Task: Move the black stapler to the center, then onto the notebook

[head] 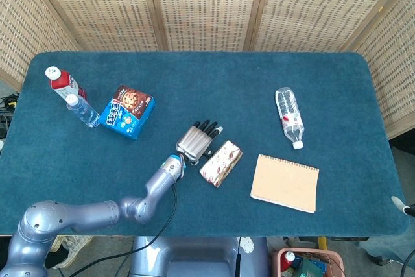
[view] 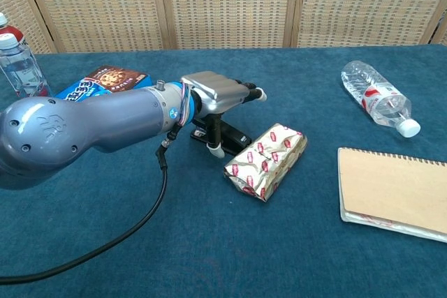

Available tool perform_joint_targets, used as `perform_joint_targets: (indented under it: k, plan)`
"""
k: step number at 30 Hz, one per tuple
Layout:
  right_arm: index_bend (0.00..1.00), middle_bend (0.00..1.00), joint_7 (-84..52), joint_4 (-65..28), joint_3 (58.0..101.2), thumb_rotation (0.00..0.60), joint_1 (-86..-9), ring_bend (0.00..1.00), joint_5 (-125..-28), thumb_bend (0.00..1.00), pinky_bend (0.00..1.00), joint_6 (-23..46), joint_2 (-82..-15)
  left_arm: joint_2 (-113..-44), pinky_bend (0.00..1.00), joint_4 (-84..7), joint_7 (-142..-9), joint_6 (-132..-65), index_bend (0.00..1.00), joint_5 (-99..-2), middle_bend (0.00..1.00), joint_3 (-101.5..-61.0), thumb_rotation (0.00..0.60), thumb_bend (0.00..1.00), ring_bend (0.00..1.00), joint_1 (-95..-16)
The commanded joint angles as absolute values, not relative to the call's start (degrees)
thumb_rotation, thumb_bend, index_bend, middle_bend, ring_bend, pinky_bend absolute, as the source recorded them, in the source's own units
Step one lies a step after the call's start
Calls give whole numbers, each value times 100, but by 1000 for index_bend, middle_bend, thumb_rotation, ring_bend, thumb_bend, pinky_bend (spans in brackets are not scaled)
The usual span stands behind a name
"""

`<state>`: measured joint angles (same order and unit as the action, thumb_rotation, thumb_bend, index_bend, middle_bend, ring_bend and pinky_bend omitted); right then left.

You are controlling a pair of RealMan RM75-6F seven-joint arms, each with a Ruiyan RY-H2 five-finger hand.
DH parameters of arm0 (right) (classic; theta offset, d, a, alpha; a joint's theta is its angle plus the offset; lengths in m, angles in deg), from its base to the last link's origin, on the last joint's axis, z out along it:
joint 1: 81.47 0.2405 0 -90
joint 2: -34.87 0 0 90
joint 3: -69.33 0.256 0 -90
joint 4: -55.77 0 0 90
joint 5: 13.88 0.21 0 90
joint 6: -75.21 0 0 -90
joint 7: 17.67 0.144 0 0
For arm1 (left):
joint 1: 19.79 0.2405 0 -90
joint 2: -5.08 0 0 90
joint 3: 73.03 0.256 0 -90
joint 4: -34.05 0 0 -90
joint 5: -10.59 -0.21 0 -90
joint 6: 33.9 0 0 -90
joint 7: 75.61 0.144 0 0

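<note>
The black stapler (view: 229,134) lies on the blue table just left of the centre, mostly under my left hand (view: 216,95); the head view hides nearly all of it. My left hand (head: 196,139) hovers over it with its fingers stretched out flat and apart, the thumb pointing down at the stapler's near side, gripping nothing. The tan spiral notebook (head: 285,183) (view: 391,186) lies flat at the front right. Only a white fingertip of my right hand (head: 397,203) shows at the right edge of the head view.
A shiny red-and-white snack pack (head: 220,163) (view: 265,160) lies right against the stapler. A clear water bottle (head: 289,116) (view: 377,97) lies at the right. A blue cookie box (head: 130,110) and two upright bottles (head: 61,82) stand at the left.
</note>
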<state>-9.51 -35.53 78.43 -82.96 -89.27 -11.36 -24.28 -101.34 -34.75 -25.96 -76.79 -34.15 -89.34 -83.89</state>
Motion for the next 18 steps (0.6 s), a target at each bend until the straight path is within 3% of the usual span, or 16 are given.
perform_joint_targets:
  k: [1,5,18]
  plan:
    - [0,0,-952,-3555,7839,600,-8295,0,-8934,0,0,-1134,-2427,-9976,81,-3726,-2664,-7806,0,-3392,0,-8934,600,0,0,-8391]
    - [0,0,-956,-3553,7833,600,-8293,0,-8940,0,0,-1122,-2429,-9635,3,-4225,-3015,-7978,0,-3672,0,-8968,600,0,0,-8249]
    - [0,0,-1060,-3607,7814,600,-8280,0,-8987,0,0,-1134,-2445,-7391,0,-6198,-4385,-9244,0,-5730,0,-8545,600,0,0,-6986]
